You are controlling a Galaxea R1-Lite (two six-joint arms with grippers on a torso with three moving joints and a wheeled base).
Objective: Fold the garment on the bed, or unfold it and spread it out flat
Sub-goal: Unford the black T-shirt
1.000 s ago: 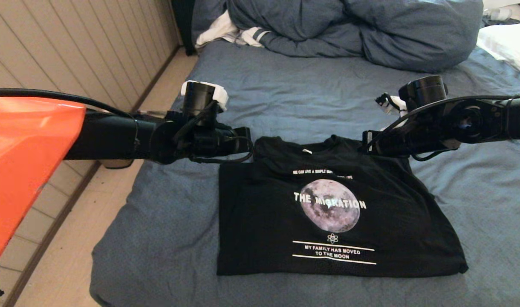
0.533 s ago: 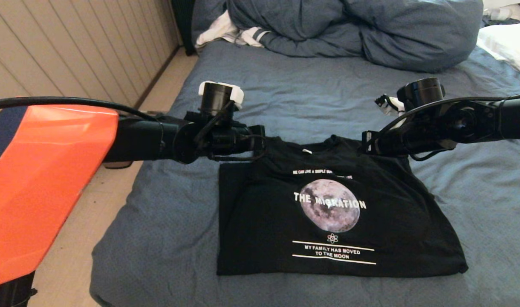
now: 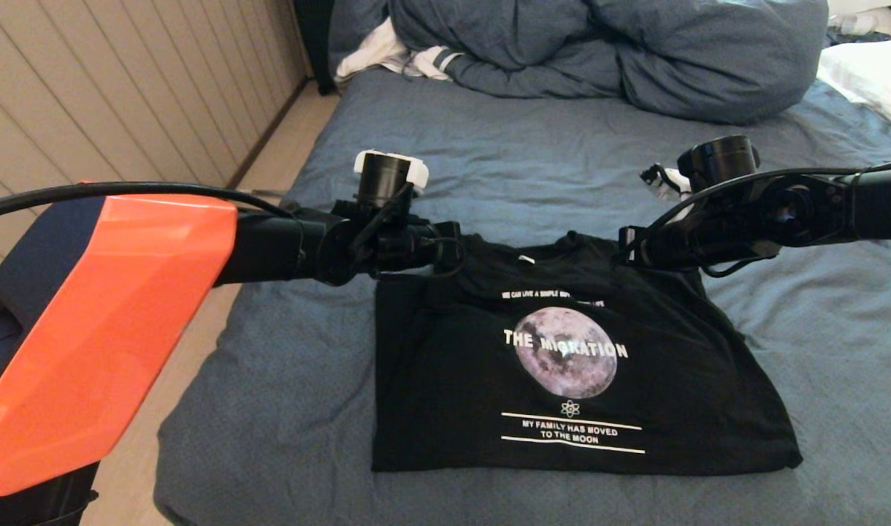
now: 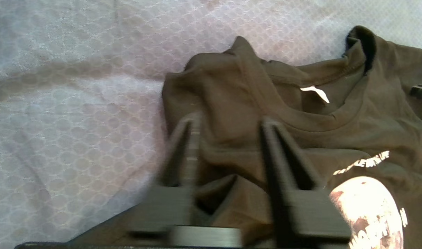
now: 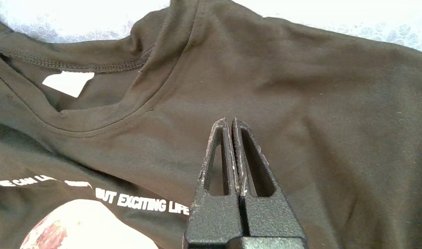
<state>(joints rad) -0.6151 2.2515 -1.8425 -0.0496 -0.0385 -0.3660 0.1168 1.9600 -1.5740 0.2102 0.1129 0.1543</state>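
Beside the garment's [image 3: 562,365] collar, the left gripper [image 4: 228,138] is now opening, getting ready to grasp the shoulder; the right gripper [image 5: 231,128] is staying pinched shut, holding nothing.

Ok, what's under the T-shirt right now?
The T-shirt lies directly on the bed, whose blue-grey cover shows all around it. Whatever is beneath the shirt's middle is covered, and so cannot be seen.

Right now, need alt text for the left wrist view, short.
The left hand, fingers apart, hovers over the folded shoulder of a thin black T-shirt with a moon print, lying on the bed's blue-grey honeycomb-textured cover. The round collar and its small white tag lie just beyond the fingertips.
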